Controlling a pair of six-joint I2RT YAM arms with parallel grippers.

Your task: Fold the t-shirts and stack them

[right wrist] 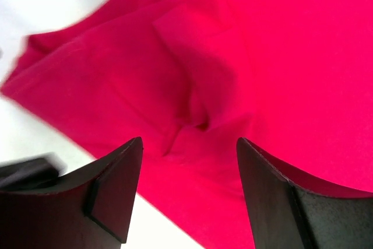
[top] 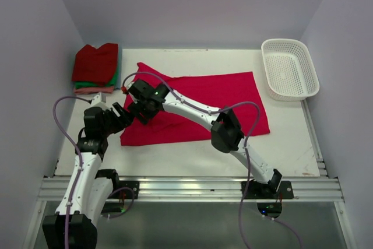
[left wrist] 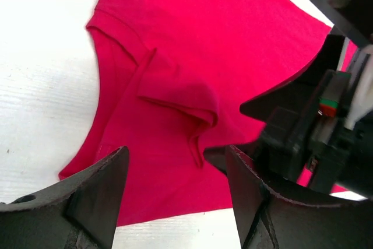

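A bright crimson-pink t-shirt (top: pixel 215 100) lies spread across the middle of the table, partly folded, with a sleeve doubled over (left wrist: pixel 175 88) near its left end. A stack of folded t-shirts (top: pixel 96 68), dark red on top with green and salmon pink below, sits at the back left. My left gripper (top: pixel 129 115) hovers open over the shirt's near-left edge (left wrist: pixel 178 153), nothing between its fingers. My right gripper (top: pixel 143 109) reaches across from the right and stands open just above the folded sleeve crease (right wrist: pixel 189 141). The two grippers are close together.
A white plastic lattice basket (top: pixel 289 68) stands empty at the back right. The right arm (top: pixel 224 129) stretches diagonally over the shirt. Bare white table (top: pixel 291 144) shows along the near edge and to the left of the shirt.
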